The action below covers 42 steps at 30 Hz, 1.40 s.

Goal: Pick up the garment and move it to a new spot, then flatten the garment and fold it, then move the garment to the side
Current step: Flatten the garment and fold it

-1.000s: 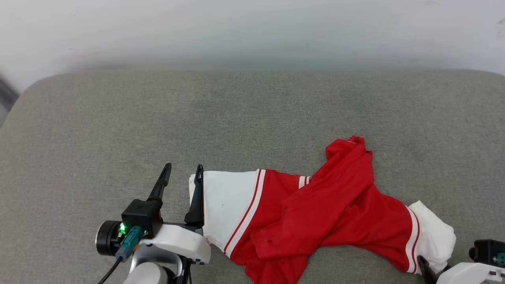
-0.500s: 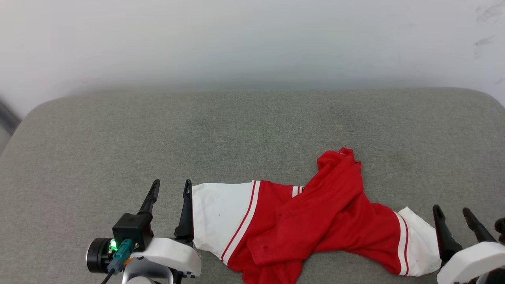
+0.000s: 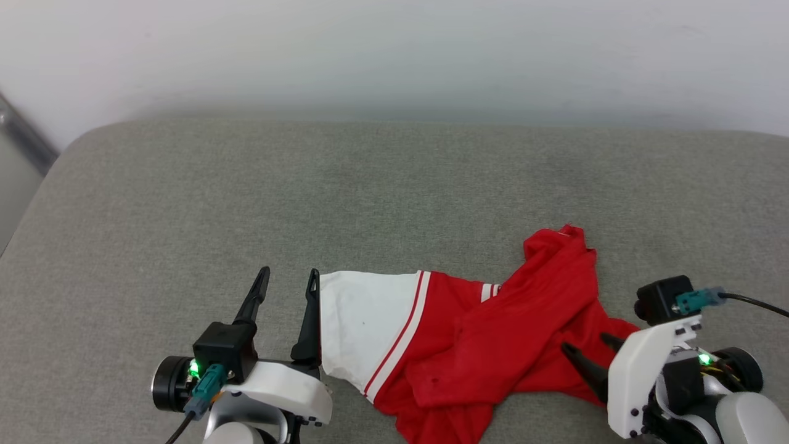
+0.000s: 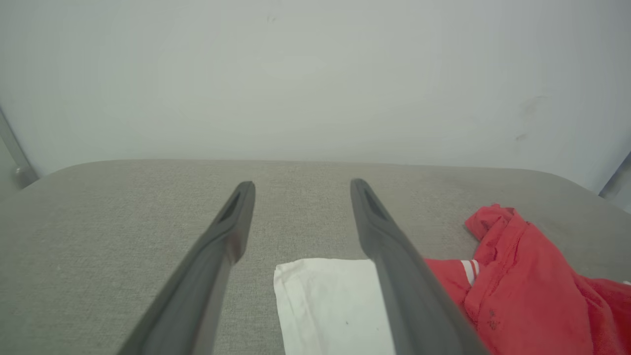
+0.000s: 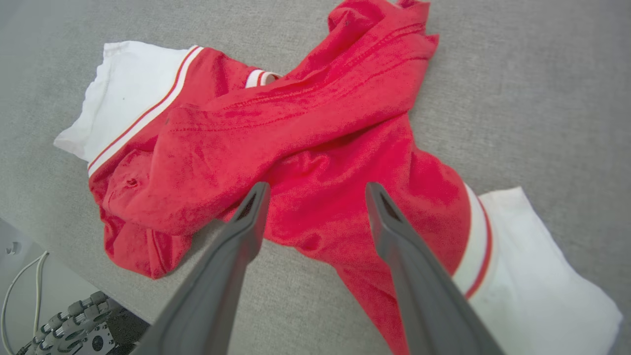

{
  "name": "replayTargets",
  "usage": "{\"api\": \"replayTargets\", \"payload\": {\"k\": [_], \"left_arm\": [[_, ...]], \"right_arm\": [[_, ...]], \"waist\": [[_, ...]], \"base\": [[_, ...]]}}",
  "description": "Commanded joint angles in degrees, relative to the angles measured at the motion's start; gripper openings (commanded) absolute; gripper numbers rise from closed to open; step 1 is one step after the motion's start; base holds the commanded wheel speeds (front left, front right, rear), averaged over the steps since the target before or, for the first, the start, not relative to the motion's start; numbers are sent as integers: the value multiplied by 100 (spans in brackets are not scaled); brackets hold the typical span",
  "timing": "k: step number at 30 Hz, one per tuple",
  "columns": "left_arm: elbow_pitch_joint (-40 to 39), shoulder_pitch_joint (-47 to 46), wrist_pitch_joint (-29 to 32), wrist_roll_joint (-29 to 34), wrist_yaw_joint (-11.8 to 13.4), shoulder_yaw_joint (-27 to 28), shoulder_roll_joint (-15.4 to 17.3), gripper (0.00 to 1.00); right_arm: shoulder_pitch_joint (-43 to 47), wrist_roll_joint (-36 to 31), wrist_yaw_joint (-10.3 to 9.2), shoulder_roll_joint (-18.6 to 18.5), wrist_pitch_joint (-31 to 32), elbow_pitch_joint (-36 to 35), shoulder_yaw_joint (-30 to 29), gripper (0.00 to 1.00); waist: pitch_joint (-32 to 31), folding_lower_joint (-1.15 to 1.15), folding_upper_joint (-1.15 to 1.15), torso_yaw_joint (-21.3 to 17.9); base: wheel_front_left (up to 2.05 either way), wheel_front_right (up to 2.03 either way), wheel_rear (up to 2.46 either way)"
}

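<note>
The garment (image 3: pixel 493 333) lies crumpled on the grey padded surface (image 3: pixel 370 185): red body, white sleeves, red-and-white striped trim. My left gripper (image 3: pixel 289 274) stands open at the left white sleeve's edge, its right finger (image 3: pixel 311 308) along that edge. In the left wrist view the sleeve (image 4: pixel 325 296) lies low between and under the open left gripper (image 4: pixel 301 185). My right gripper (image 3: pixel 584 342) is open, pointing left over the red body. In the right wrist view the open right gripper (image 5: pixel 317 187) hovers over the garment (image 5: pixel 305 128), holding nothing. The other white sleeve (image 5: pixel 532 266) lies to its right.
A pale wall (image 3: pixel 394 55) rises behind the padded surface. The surface's rounded left corner (image 3: pixel 68 148) drops off beside a dark strip. In the right wrist view the near edge (image 5: pixel 74 276) falls to a floor with a cable and dark machine parts (image 5: pixel 74 330).
My right gripper opened, came off the right white sleeve and swung left over the garment's red body. The left gripper kept its place by the left sleeve. The head camera shifted.
</note>
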Motion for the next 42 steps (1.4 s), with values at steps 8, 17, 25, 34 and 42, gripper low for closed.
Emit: {"api": "replayTargets", "payload": {"k": [8, 17, 25, 34, 42], "left_arm": [[133, -231, -93, 29, -52, -88, -146, 100], [272, -300, -161, 16, -73, -84, -204, 100], [316, -356, -191, 10, -108, -128, -255, 100], [331, -629, -232, 68, -216, -230, -414, 100], [486, -1007, -249, 154, -376, -370, -644, 100]], "right_arm": [[-666, 450, -4, -8, 135, 739, 639, 100], [-1132, 582, -4, -152, -301, 883, 842, 0], [-1725, 322, -4, -318, -689, 785, 666, 0], [-2866, 297, -4, -620, -1343, 1706, 178, 0], [-3717, 219, -4, -757, -2298, 3357, -145, 10]], "waist": [[409, 0, 0, 430], [450, 0, 0, 499], [443, 0, 0, 523], [942, 0, 0, 730], [1630, 0, 0, 990]], "base": [[0, 0, 0], [0, 0, 0], [0, 0, 0], [0, 0, 0], [0, 0, 0]]}}
